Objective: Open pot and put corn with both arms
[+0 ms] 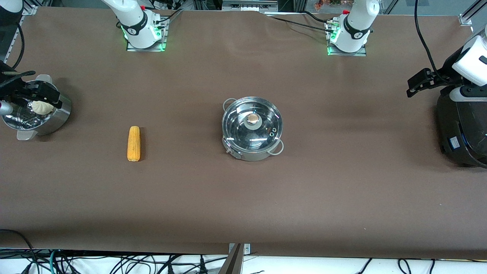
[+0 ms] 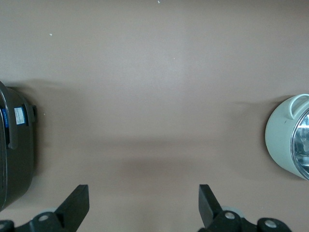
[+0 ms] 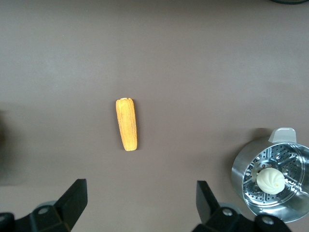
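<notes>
Pot [image 1: 252, 128] lidded, contents hidden; both grippers, left [image 2: 144, 205] and right [image 3: 141, 203], spread wide, empty.

text: none legible | label on black cooker [image 2: 19, 116]: too small to read

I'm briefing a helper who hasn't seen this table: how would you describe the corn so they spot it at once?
Start at the shiny pot with the glass lid in the middle of the brown table. Look toward the right arm's end, short of the steel steamer holding a white bun. The corn lies bare on the table, the only yellow-orange thing there.
</notes>
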{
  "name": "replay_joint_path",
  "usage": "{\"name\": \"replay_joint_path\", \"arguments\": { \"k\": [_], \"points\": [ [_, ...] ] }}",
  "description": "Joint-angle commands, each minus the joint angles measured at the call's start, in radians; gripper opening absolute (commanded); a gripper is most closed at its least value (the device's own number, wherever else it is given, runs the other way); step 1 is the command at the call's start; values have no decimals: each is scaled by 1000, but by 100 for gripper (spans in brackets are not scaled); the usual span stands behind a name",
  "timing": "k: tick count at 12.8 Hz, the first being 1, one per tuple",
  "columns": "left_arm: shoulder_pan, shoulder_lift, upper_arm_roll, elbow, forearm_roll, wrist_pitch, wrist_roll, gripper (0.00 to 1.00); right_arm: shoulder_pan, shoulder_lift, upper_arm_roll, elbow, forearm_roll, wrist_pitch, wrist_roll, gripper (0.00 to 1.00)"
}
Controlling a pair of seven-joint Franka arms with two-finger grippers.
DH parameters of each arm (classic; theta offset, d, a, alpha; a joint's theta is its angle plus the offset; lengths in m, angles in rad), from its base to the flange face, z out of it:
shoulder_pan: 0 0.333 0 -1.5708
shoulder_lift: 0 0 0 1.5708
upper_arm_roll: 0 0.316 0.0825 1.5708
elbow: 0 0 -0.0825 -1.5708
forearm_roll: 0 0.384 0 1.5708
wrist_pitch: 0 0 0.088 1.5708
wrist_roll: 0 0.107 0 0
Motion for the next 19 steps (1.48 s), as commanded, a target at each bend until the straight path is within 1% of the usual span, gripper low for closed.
{"name": "replay_joint_path", "arguments": {
  "k": [1,10,12,15,16,19],
  "points": [
    [10,16,-4,35,-14,-26,1,100,2,13,-1,25,-7,-4,-17,100],
    [14,17,-4,35,-14,-26,3,100,0,16,-1,25,-5,-2,-17,100],
    [11,20,-4,36,-17,-56,4,100,0,16,-1,25,-5,-2,-17,100],
    [-10,24,-15,36,-25,-84,6,100,-1,16,-1,25,-4,-2,-17,100],
    [-25,39,-20,36,-25,-85,6,100,-3,16,-1,25,-1,-2,-15,100],
    [-79,63,-20,38,-77,-85,6,100,-6,22,-2,25,1,-2,-15,100]
  ]
}}
